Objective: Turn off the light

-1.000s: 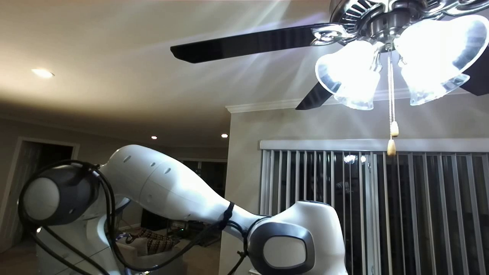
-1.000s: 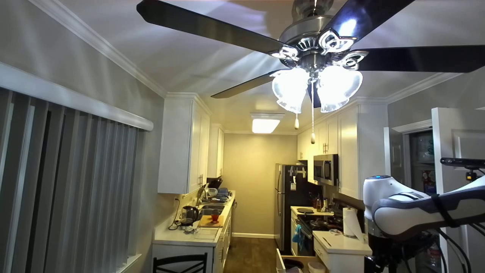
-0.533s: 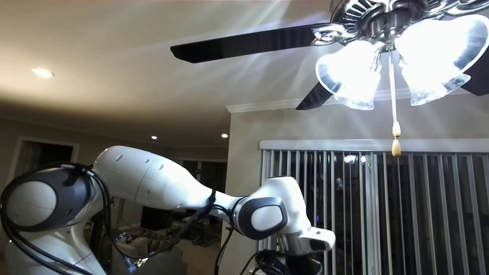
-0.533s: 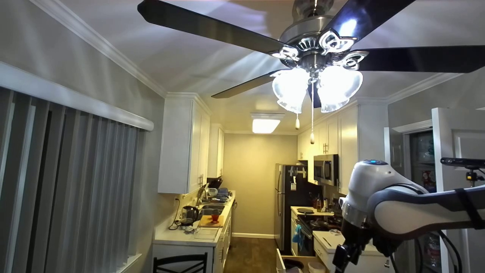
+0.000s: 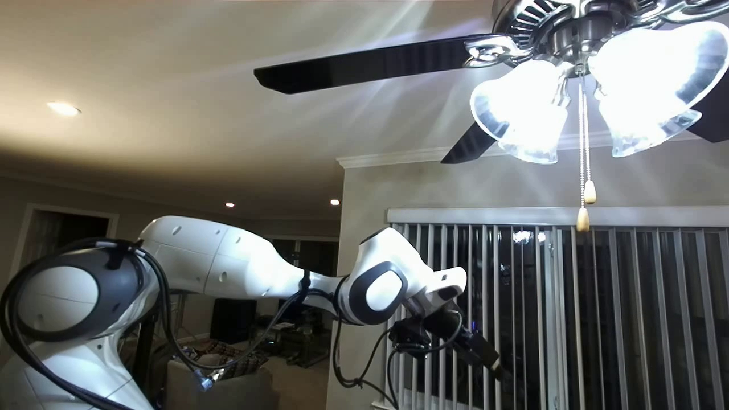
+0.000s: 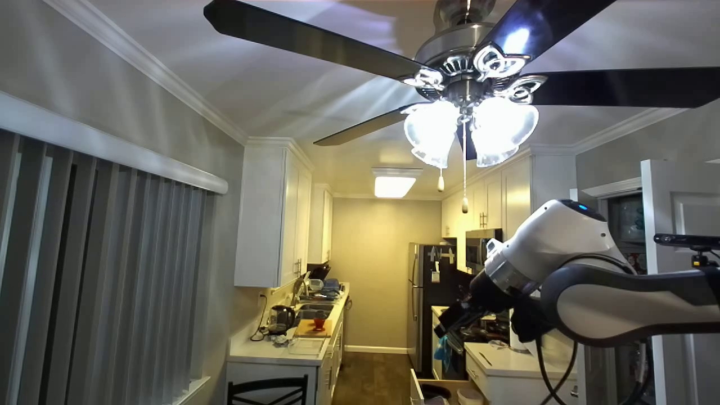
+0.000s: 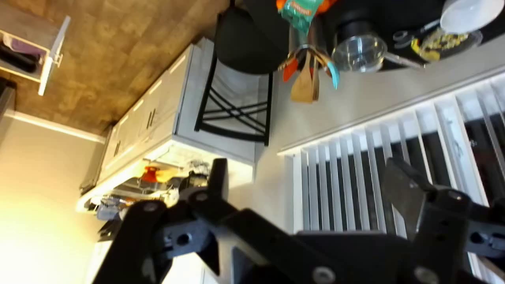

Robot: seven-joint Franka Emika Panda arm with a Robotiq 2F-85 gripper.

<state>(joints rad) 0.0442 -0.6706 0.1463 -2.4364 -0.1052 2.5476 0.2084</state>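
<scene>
In an exterior view: the frosted-glass ceiling-fan light (image 5: 643,80) reads lit, upper right; two beaded pull chains (image 5: 582,171) with tan wooden knobs (image 5: 583,220) hang beneath. My black two-fingered gripper (image 5: 492,361) is lower, right of centre, well apart from them.

In an exterior view: same light glowing, upper part, right of centre; my white jointed arm (image 6: 619,306) extends from the right edge, gripper angled down-left, below the knobs.

Wrist view: I read the jaws as wide apart, holding nothing; vertical white blinds (image 7: 347,177) show behind the gap.
</scene>
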